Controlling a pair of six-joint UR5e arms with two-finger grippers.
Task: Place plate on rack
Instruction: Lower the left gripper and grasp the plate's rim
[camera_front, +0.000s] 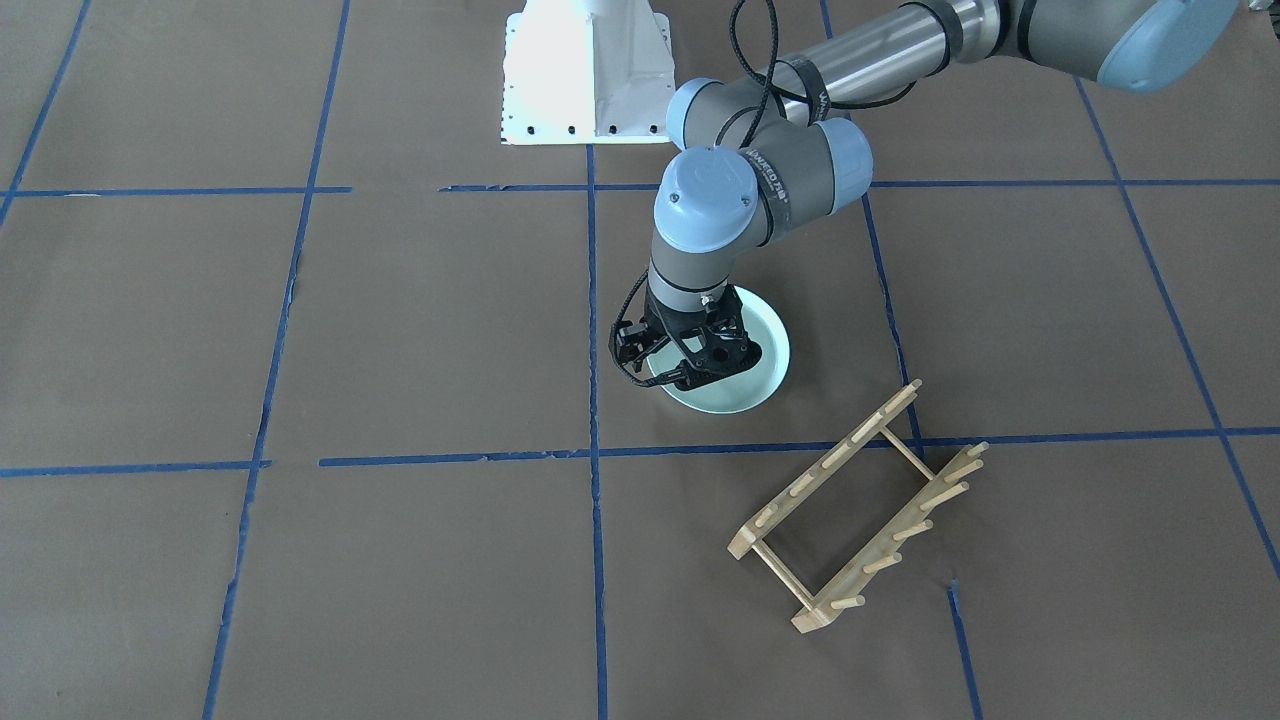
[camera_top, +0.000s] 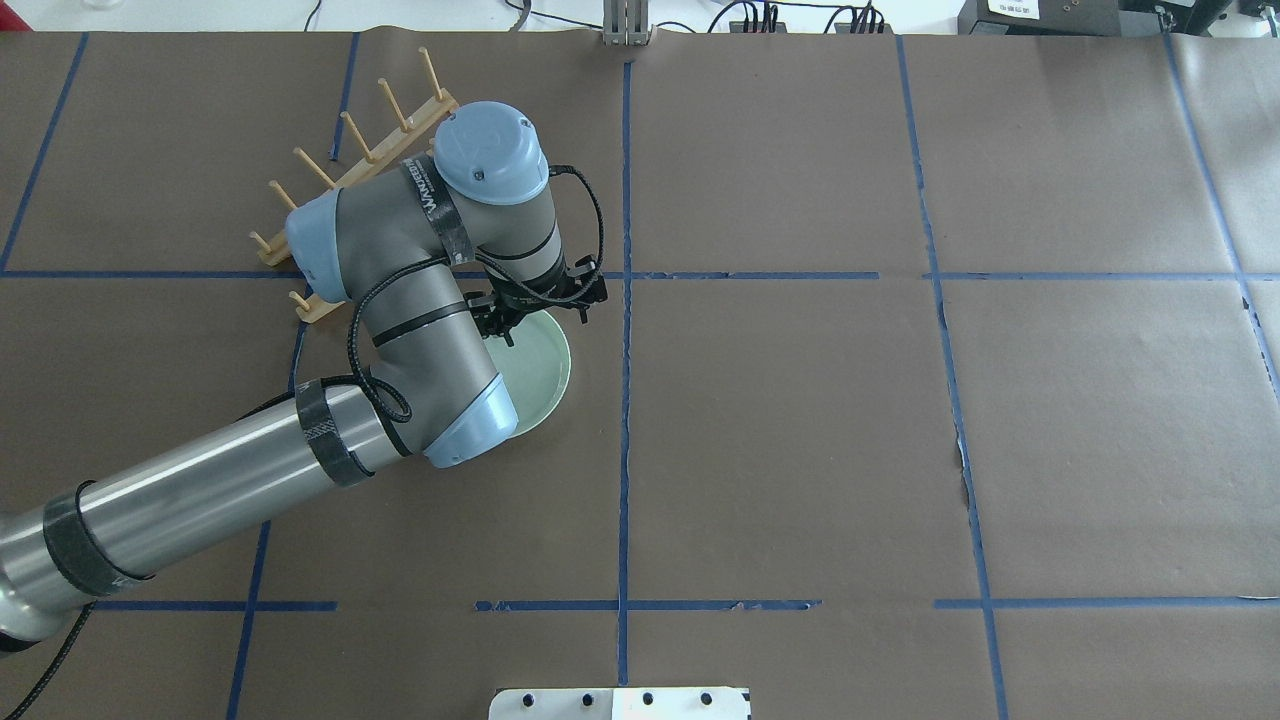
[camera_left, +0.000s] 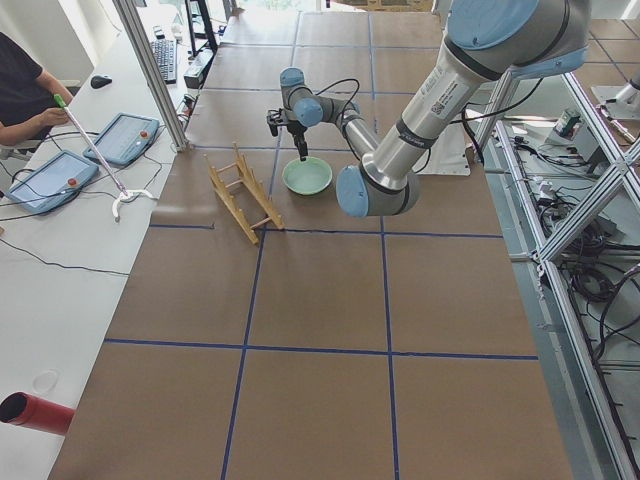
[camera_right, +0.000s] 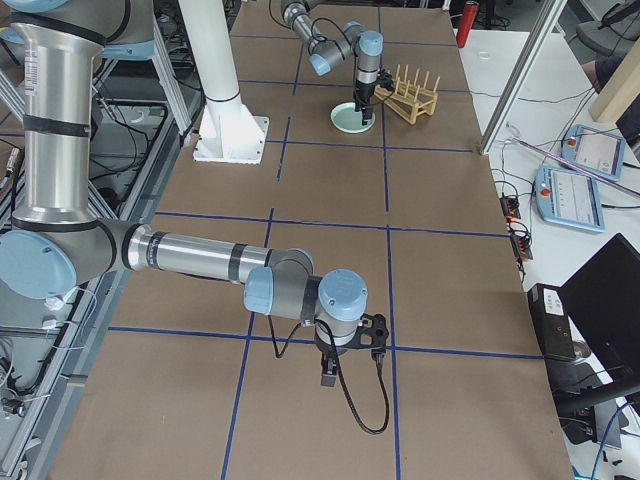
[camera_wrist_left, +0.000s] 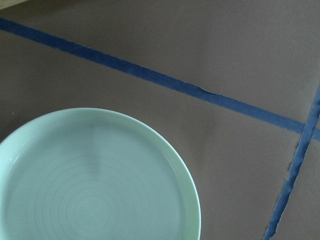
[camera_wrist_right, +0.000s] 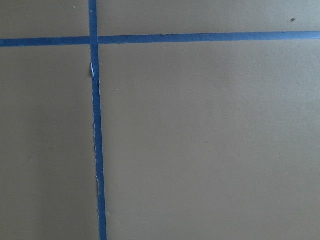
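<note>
- Step in hand, as far as I can judge: the reach for the plate (camera_front: 770, 360). Nothing's lifted yet.
- The plate lies flat on the table (camera_front: 400, 330), face up, just right of the frame's centre in the front view, above the horizontal blue tape line.
- The left gripper (camera_front: 690, 365) hangs low over the plate's left side in that view, pointing straight down. Its fingers are a black tangle there and the wrist camera shows none of them, so I can't tell whether they're apart or together. They don't look clamped on the rim.
- The left wrist view has the plate in the lower left of the frame, with its rim arcing through the middle, so the approach seems aimed at the rim.
- The right gripper (camera_right: 335, 375) is parked over bare table, well away, low in the right-side view. I can't tell its state either.
- The rack (camera_front: 860, 510) sits to the lower right of the plate in the front view, apart from it.
- Its long axis runs diagonally from lower left to upper right, pegs up and slots empty.
- The plate is round, so it has no real long axis. It just faces up.
- Next move probably calls for a pinch across the rim, a lift, and tipping the plate onto its edge.
- Then turn it crosswise to the rails so it drops between pegs.
</note>
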